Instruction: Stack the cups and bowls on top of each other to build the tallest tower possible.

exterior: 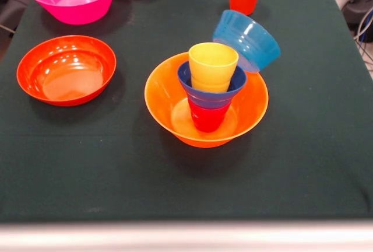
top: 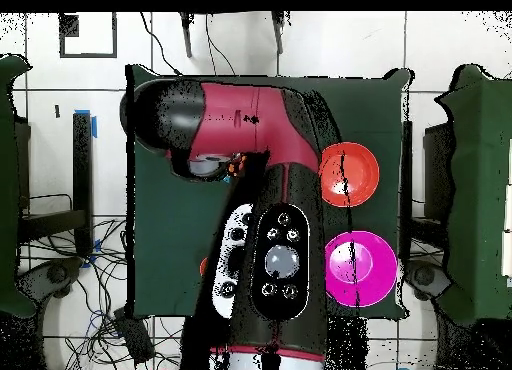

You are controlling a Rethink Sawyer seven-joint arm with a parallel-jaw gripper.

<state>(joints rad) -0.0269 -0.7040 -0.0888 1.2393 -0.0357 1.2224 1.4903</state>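
tower point(exterior: 208, 97): centre frame, red cup, dark blue bowl, yellow cup point(exterior: 213, 65) in big orange bowl point(exterior: 175, 97) | light blue bowl point(exterior: 247, 39): tilted on its rim | claw: hidden under arm point(top: 250, 136), state unknown | counter point(exterior: 303, 147): green

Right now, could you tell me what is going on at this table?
A tower is partly built: a red cup stands in the big orange bowl, with a dark blue bowl and a yellow cup on top. A light blue bowl leans tilted against its far rim. The robot arm hangs over the table, its claw hidden beneath it, so whether it holds anything can't be told. Other bowls and cups wait apart.
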